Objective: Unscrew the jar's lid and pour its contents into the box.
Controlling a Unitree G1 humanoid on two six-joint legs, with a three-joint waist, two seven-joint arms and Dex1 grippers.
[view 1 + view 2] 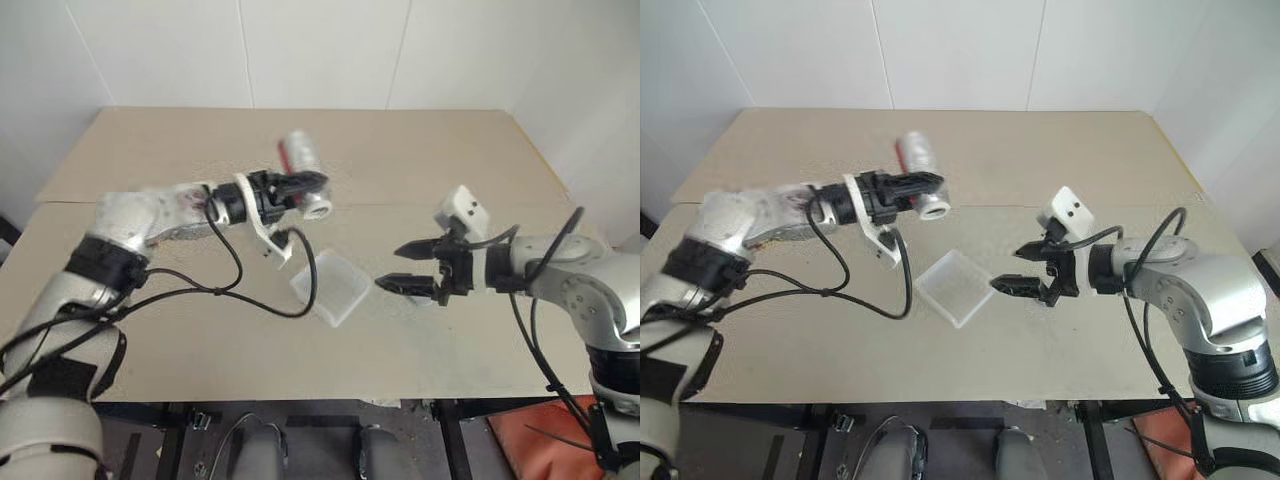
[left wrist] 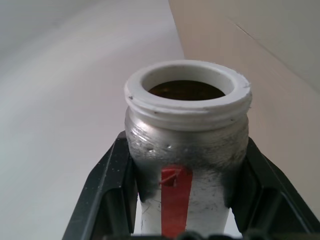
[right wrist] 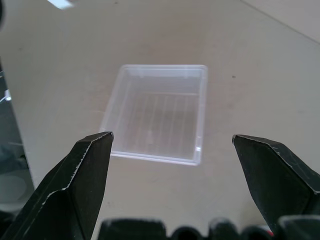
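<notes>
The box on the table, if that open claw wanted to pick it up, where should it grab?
Probably one thin side wall of the box, from above: it lies flat, shallow and open-topped. The open right gripper could drop one finger inside, one outside the nearest rim.

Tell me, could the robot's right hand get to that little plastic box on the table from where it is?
Probably yes. The right hand hangs open right beside the box, pointing toward it, with bare table between them.
</notes>
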